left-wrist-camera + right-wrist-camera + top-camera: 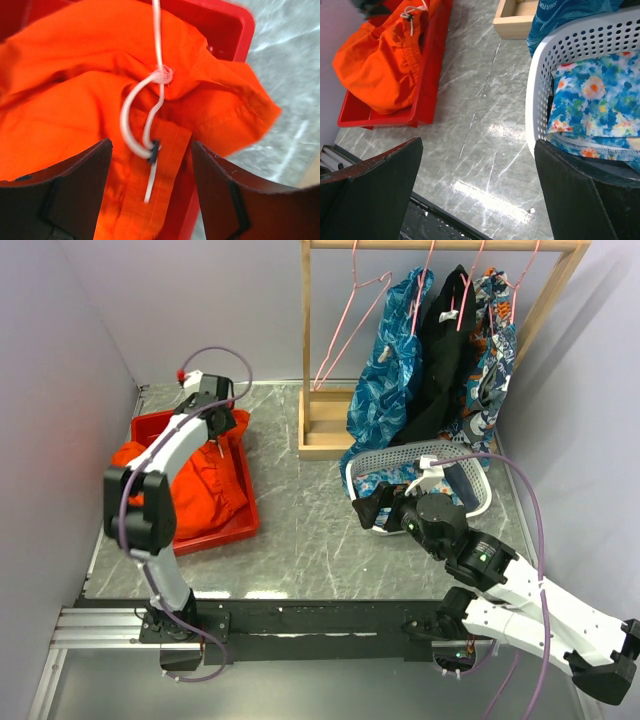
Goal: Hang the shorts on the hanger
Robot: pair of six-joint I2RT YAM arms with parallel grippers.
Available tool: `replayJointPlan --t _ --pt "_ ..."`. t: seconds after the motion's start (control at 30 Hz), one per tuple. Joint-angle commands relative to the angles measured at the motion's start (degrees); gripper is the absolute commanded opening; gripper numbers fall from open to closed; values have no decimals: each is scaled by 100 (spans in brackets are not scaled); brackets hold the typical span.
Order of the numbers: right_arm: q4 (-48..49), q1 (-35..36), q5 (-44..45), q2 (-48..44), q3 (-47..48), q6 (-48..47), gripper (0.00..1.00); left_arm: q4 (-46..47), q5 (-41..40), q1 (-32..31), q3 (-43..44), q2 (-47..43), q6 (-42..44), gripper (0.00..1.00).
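Shorts [200, 485] lay heaped in the red bin [243, 525] at the left of the surface [300, 530], one orange-red corner spilling past the bin's rim. I had the left jaws directly over the heap, standing apart with nothing clamped. The cream drawstring [131, 115] (knotted, a loop hanging from the knot) lay on the fabric between them. The hanger [350, 325], pink wire and bare, hung from the top rail of the wooden rack [305, 360] at the far side, well apart from the bin. It was left of the blue patterned garments [385, 370] and the black garment [440, 360]. My right jaws were spread wide and empty, hovering just beside the white basket [540, 100], which held folded floral cloth [595, 100].
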Motion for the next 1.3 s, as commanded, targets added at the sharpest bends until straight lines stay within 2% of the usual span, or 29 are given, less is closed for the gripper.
replayJointPlan --t 0.0,0.1,0.2,0.27,0.3,0.4,0.43,0.63,0.83,1.0,1.27 --pt "328 26 -39 -162 -5 -12 100 -114 379 -16 391 526 634 70" --pt "390 17 -57 -137 -58 5 100 -70 554 -24 303 668 591 72" --pt "443 26 -110 -75 -67 40 100 1 748 -24 224 756 504 68" --pt "478 17 -189 -22 -58 75 100 -87 801 -24 215 809 415 51" --pt "513 17 -241 13 -50 84 100 -131 766 -24 215 766 302 31" --pt "688 26 -531 92 -67 85 100 -87 766 -24 40 250 222 11" --pt "750 26 -636 110 -76 58 100 -113 740 -24 22 107 204 1" --pt "1190 61 -1339 390 56 40 100 -535 810 -24 180 -1193 388 1" --pt "1646 350 -1384 1251 591 120 100 -684 1424 -24 -66 -2477 705 1" --pt "2234 535 -1394 2525 1380 163 100 -773 1829 -16 -312 -3391 802 1" --pt "2667 798 -928 4755 2656 1042 100 -896 2339 -16 -610 -4112 723 1"
